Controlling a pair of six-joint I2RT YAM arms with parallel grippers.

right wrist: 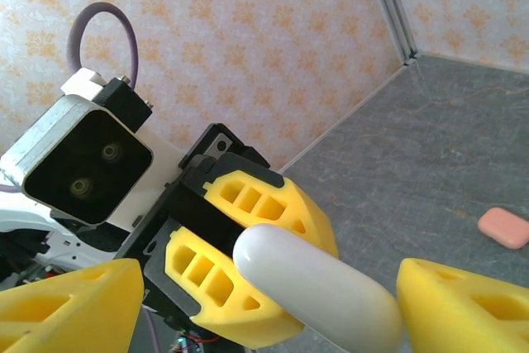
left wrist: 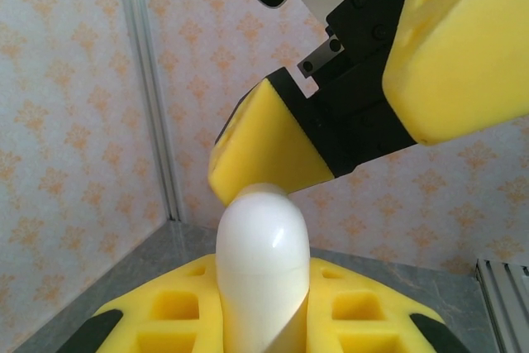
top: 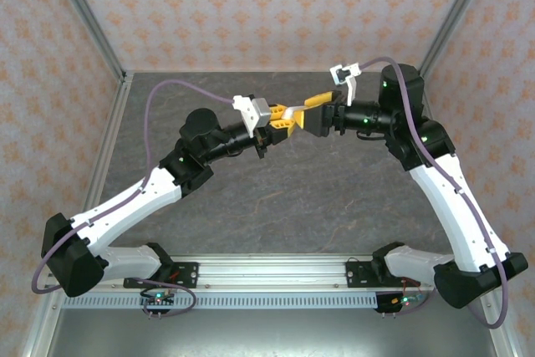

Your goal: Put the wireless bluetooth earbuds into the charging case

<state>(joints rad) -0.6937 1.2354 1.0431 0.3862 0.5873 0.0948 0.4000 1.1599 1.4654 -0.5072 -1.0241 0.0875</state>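
A white, pebble-shaped charging case [left wrist: 263, 262] stands on end between the yellow fingers [left wrist: 165, 312] of my left gripper [top: 278, 125], which is shut on it high above the table. My right gripper [top: 308, 106] faces it from the right, open. Its two yellow fingers [right wrist: 70, 303] stand on either side of the case's free end [right wrist: 331, 291] with a gap showing on one side only. In the left wrist view one right finger [left wrist: 264, 146] hangs just over the case's top. The earbuds are out of view.
A small salmon-pink pebble-shaped item [right wrist: 502, 227] lies on the grey tabletop [top: 276, 198] below the grippers. Patterned walls with metal corner posts [top: 92, 22] close in the back and sides. Both arm bases sit on the rail [top: 267, 273] at the near edge.
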